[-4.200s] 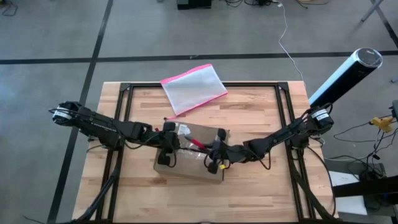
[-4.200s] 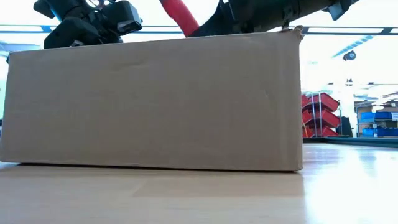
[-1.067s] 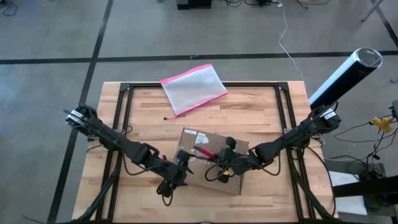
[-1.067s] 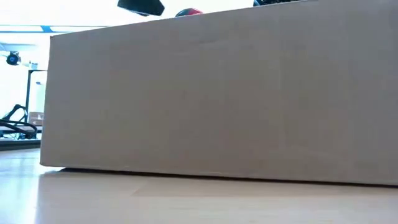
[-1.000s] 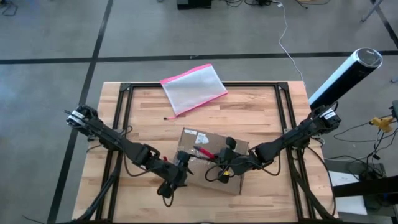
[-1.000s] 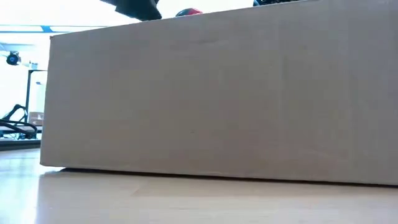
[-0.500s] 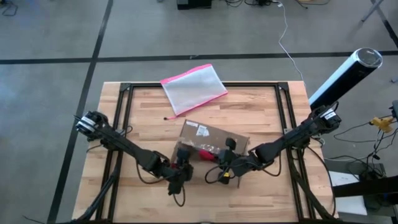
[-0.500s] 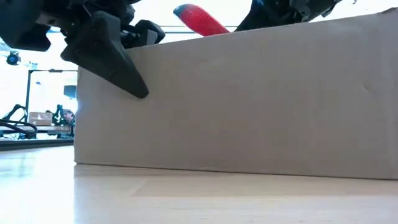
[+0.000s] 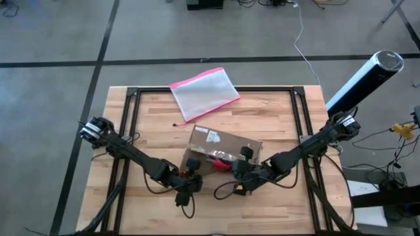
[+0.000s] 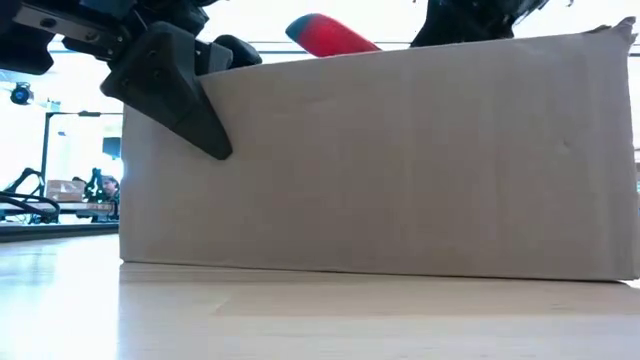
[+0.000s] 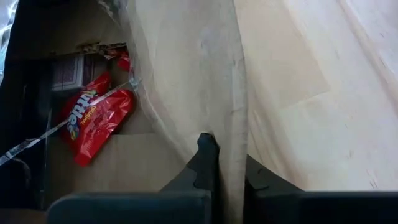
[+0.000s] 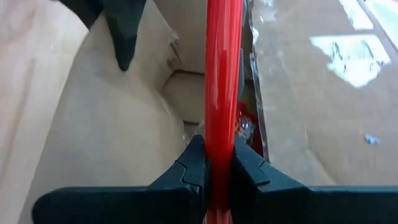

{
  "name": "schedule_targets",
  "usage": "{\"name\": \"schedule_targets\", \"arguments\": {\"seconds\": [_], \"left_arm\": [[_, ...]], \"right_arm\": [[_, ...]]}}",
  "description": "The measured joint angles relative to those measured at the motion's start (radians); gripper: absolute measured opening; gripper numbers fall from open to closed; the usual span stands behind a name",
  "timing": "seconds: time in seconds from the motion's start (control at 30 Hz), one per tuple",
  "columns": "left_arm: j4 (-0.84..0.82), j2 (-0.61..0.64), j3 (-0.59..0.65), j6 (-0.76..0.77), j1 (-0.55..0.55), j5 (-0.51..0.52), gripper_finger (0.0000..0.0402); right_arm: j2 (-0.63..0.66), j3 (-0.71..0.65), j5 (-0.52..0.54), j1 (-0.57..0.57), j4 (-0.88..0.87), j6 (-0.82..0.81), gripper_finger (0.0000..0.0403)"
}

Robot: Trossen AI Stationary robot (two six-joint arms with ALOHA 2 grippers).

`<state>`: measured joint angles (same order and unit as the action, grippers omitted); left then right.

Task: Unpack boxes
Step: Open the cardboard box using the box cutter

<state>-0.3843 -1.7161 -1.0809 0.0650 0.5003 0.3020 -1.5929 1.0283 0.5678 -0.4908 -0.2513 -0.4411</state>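
Near the front middle of the table (image 9: 275, 118) we see the cardboard box (image 9: 220, 147), its long axis slanting from back-left to front-right. Inside lies a red candy bag (image 11: 93, 121). Our left gripper (image 9: 192, 177) pinches the box's near-left flap (image 11: 205, 81) between narrow fingers. Our right gripper (image 9: 237, 172) clamps a red tool (image 12: 221, 74) reaching into the opening. A pink-edged pouch (image 9: 204, 93) lies at the back edge.

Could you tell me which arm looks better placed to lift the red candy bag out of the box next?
Probably the left. The left gripper is only pinching a box flap beside the candy bag; the right gripper is shut on a red tool.
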Motion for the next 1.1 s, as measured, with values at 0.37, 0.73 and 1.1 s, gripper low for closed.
{"name": "schedule_targets", "arguments": {"seconds": [0.37, 0.73, 1.1], "left_arm": [[0.0, 0.001, 0.0, 0.0, -0.001, -0.02, 0.0], [0.0, 0.002, 0.001, -0.033, 0.001, -0.05, 0.0], [-0.009, 0.0, -0.021, -0.083, 0.004, -0.089, 0.0]], "right_arm": [[0.033, -0.001, 0.009, -0.038, -0.094, -0.02, 0.0019], [0.021, -0.001, 0.056, -0.032, -0.105, -0.012, 0.0019], [0.021, -0.018, 0.014, 0.005, -0.053, -0.007, 0.0019]]}}
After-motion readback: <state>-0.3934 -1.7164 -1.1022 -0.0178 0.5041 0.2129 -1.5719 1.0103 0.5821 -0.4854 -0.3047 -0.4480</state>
